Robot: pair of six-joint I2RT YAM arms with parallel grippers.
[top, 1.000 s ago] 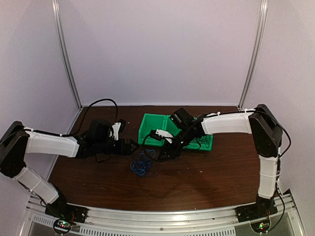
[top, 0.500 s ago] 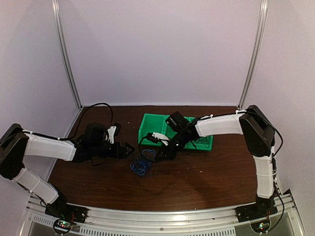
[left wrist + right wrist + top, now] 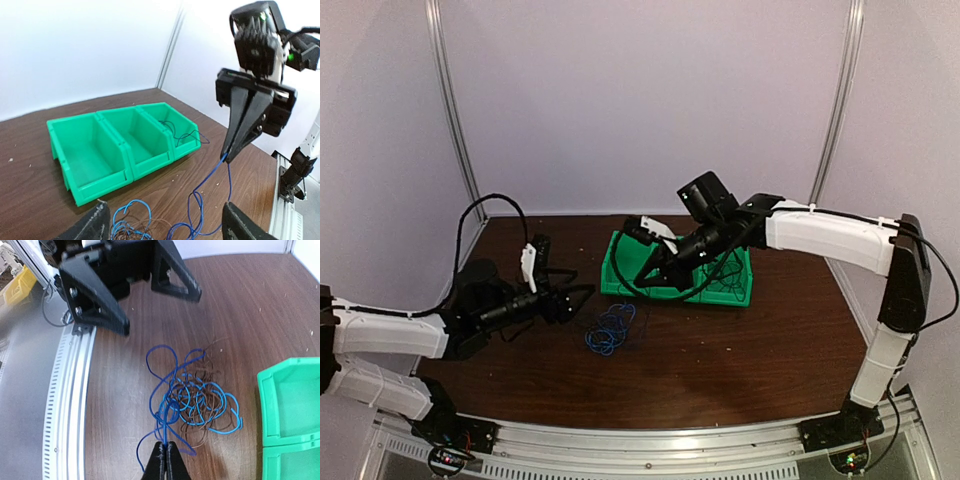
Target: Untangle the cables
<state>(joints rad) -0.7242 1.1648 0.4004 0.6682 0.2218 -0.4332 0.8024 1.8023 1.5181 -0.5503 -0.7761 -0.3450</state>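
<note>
The right arm has lifted and swung back toward the upper centre of the top view, carrying the right gripper (image 3: pixel 641 279) up off the table to hang in front of the green bin (image 3: pixel 733 295), and its jaws have gone from apart to pinched tight. The left arm has drawn back toward the lower left. The cables (image 3: pixel 610 328) have stayed as a loose bunch of blue and brownish wires on the table, below centre in that view and just in front of the bin. The right gripper's closed tips clamp one blue strand (image 3: pixel 156 416), which rises from the bunch to the fingertips at the bottom edge of the right wrist view; its far end is still looped into the pile. The left gripper (image 3: pixel 584 296) hovers just left of the bunch with its jaws spread wide and nothing between them. A few dark strands (image 3: pixel 181 134) lie in the bin's right-hand compartment. The step in hand looks like drawing a single wire out of the knot, with most of the untangling yet to do. The next move probably calls for the left gripper to pin the rest of the bunch while the right pulls steadily away, so the pile does not lift with the strand.
</note>
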